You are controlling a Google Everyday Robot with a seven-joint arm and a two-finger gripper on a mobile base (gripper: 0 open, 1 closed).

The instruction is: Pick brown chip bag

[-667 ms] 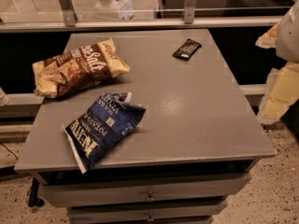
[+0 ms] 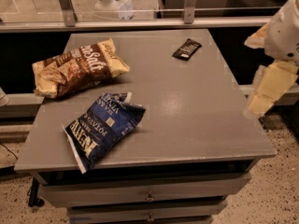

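The brown chip bag [image 2: 77, 69] lies on its side at the back left of the grey table [image 2: 196, 115]. It is dark brown with cream-yellow ends and big white lettering. My gripper [image 2: 271, 85], white with cream-yellow parts, hangs off the table's right edge, far from the bag and touching nothing. A dark blue chip bag [image 2: 103, 127] lies in front of the brown bag, near the table's front left edge. The two bags lie apart.
A small flat black packet [image 2: 187, 49] lies at the back right of the table. Drawers [image 2: 149, 195] sit under the tabletop. A metal rail and glass panels [image 2: 140, 17] run behind the table. Speckled floor shows at the lower right.
My gripper has shifted slightly left toward the table's right edge. The bags and the packet have not moved.
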